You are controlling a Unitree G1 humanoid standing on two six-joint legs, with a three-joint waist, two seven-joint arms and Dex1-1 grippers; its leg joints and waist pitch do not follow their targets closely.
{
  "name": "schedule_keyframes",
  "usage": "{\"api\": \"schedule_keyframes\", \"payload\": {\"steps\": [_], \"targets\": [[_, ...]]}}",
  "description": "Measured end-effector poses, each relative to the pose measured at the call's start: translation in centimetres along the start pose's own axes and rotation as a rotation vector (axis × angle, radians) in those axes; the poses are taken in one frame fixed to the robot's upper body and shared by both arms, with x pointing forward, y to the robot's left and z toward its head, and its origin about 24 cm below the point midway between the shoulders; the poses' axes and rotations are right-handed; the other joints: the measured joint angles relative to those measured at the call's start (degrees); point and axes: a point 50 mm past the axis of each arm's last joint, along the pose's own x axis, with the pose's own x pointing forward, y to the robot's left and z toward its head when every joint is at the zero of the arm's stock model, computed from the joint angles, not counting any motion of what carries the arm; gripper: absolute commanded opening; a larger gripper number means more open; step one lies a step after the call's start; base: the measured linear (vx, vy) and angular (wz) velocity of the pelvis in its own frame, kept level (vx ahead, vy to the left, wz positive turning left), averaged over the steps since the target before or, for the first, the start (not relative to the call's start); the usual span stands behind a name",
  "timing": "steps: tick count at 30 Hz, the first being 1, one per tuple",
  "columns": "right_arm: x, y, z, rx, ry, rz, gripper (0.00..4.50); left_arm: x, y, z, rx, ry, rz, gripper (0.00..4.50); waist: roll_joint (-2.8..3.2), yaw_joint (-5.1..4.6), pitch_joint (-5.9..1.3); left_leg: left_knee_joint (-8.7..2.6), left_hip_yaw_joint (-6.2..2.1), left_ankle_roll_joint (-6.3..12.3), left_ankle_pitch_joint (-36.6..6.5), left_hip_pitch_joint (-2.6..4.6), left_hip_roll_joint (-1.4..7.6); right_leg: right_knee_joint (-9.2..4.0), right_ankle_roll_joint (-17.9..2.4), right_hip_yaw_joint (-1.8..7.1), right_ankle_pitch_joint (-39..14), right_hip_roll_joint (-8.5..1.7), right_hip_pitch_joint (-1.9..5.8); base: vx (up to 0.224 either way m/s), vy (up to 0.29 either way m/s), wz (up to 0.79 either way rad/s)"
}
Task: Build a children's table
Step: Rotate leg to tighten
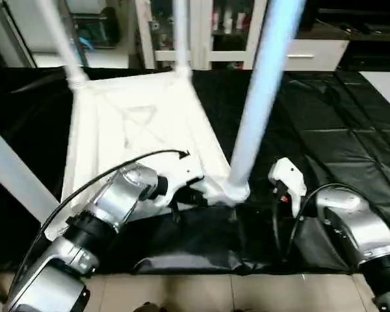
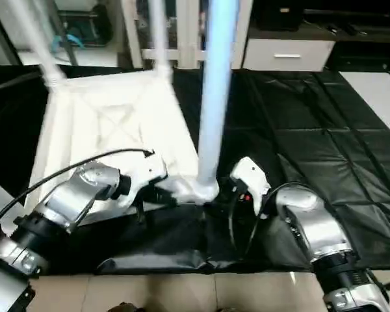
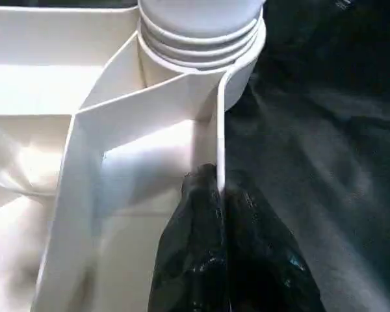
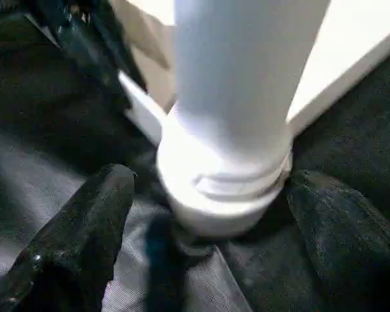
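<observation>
Four legs stand up from the overturned table [image 1: 136, 130] on the black cover, light stiff slick plastic best held by its ribs, where the left gripper [image 3: 221, 195] pinches the rim near the corner leg [image 4: 237, 97] while the right gripper [image 4: 208, 214] straddles it, jaws apart.

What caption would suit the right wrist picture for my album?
Right gripper open, black fingers either side of a white leg seated in the corner socket of the children's table.
</observation>
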Motion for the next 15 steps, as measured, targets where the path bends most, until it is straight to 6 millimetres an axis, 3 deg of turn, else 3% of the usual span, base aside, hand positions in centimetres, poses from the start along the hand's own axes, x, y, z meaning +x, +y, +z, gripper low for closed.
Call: {"api": "schedule_keyframes", "payload": {"steps": [13,15], "targets": [[1.2,-0.6,0.6,-0.021,-0.024,0.035,4.02,0.0,-0.6,0.1,-0.005,0.016,-0.02,0.0,-0.13,-0.22,0.05,0.18,0.06,0.02,0.0,-0.04,-0.01,0.08,0.09,0.15,-0.05,0.0,0.08,0.0,0.0,0.0],[1.3,-0.6,0.7,-0.027,-0.026,0.039,3.77,0.0,-0.6,0.2,-0.007,0.018,-0.019,0.0,-0.13,-0.21,0.05,0.17,0.06,0.02,0.0,-0.04,0.0,0.09,0.09,0.14,-0.05,0.01,0.07,0.0,0.0,0.0]]}}
